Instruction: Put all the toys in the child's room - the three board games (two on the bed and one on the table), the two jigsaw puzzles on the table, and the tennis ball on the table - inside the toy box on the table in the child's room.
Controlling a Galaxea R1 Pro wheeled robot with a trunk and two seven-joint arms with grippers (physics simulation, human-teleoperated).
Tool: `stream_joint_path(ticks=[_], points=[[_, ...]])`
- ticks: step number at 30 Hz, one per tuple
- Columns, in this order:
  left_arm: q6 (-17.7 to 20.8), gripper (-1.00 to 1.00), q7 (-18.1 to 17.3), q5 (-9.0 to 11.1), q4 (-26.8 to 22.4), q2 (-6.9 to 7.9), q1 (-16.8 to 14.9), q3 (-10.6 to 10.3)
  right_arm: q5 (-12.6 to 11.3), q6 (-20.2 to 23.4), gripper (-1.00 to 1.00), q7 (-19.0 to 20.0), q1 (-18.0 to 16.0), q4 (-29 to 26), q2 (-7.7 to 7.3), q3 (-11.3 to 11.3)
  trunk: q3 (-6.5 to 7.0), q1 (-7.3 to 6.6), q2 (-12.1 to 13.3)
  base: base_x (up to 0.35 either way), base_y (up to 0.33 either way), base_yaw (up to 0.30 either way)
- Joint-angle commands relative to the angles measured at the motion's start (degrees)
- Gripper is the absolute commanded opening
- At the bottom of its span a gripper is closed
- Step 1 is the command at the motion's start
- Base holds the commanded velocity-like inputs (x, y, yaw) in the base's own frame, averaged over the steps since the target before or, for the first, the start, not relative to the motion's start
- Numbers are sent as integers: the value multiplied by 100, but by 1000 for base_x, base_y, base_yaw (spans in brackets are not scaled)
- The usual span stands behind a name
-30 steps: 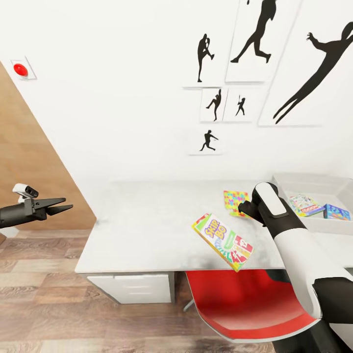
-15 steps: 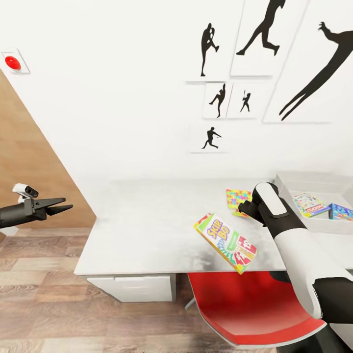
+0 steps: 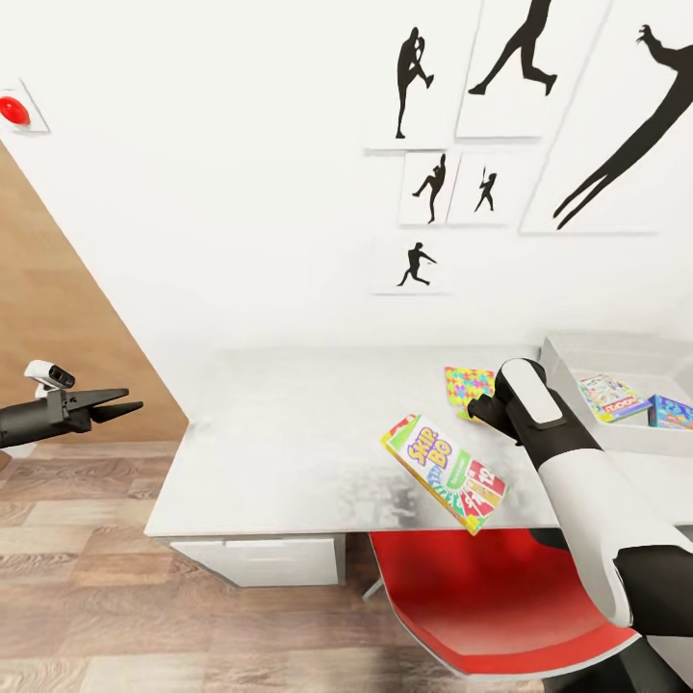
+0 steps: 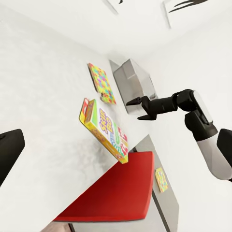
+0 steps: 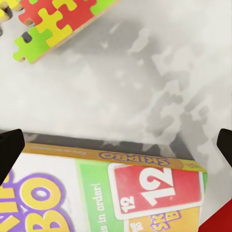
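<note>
Head view: the SKIP-BO box [image 3: 444,473] lies at the near edge of the grey surface [image 3: 279,433], above the red chair [image 3: 486,597]. A jigsaw puzzle [image 3: 468,384] lies just beyond it. The right gripper [image 3: 478,411] hangs between them, mostly hidden by its wrist. The toy box [image 3: 577,351] holds two game boxes. The left gripper [image 3: 117,404] floats off the surface's left end, jaws wide apart, holding nothing.

Left wrist view: the right gripper [image 4: 137,107] has its jaws apart, empty, above the SKIP-BO box [image 4: 105,128].

Right wrist view: black fingertips [image 5: 9,152] spread wide over the SKIP-BO box [image 5: 106,193], the jigsaw puzzle [image 5: 53,21] beyond.
</note>
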Motion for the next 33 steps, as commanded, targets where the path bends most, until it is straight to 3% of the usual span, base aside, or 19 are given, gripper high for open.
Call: stream_joint_path(ticks=[1, 27, 33], points=[[60, 100, -22, 0, -1, 2, -4, -4, -44, 44, 100, -46, -5, -6, -7, 25, -12, 3, -11, 0, 0, 3], [58, 100, -22, 0, 0, 3, -4, -4, -80, 30, 100, -49, 34, 13, -18, 9, -20, 3, -11, 0, 0, 0], [58, 100, -22, 0, 0, 3, -4, -4, -80, -76, 100, -52, 47, 14, -14, -160, -20, 3, -11, 0, 0, 0]])
